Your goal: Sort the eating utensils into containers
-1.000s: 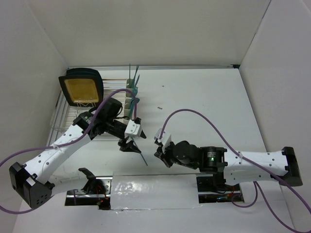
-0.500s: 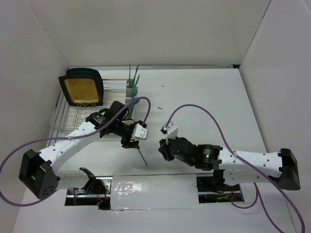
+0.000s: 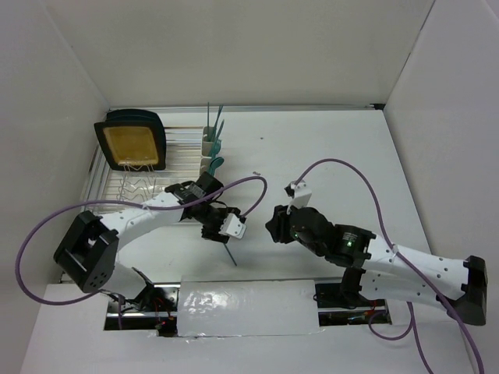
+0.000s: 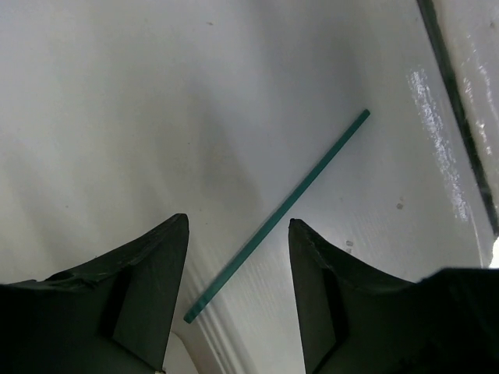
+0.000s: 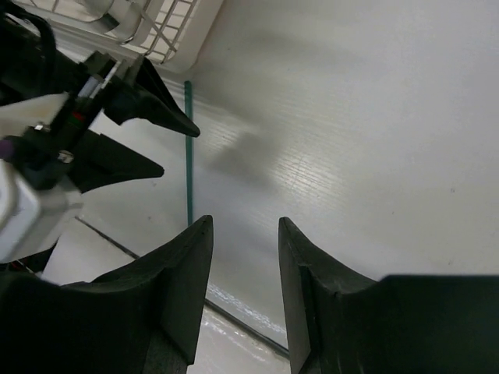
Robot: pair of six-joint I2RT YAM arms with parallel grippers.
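Observation:
A slim teal utensil (image 3: 231, 254) lies flat on the white table near the front edge; its type cannot be told. In the left wrist view it (image 4: 288, 199) runs diagonally between my open left fingers. My left gripper (image 3: 224, 234) hovers low over its far end, open and empty. My right gripper (image 3: 273, 227) is open and empty, to the right of the utensil and apart from it. The right wrist view shows the utensil (image 5: 188, 156) and the left gripper (image 5: 176, 150) around it. The cream-white containers (image 3: 210, 149) stand at the back left and hold several teal utensils (image 3: 215, 121).
A wire dish rack (image 3: 129, 185) sits at the left, its corner in the right wrist view (image 5: 168, 27). A tan-and-black board (image 3: 131, 142) leans in it. A tiny dark speck (image 3: 255, 173) lies mid-table. A shiny strip (image 3: 242, 300) runs along the front edge.
My left gripper has come down over the utensil's far end, still open. My right gripper has drawn back to the right, away from the utensil. The utensil has not moved.

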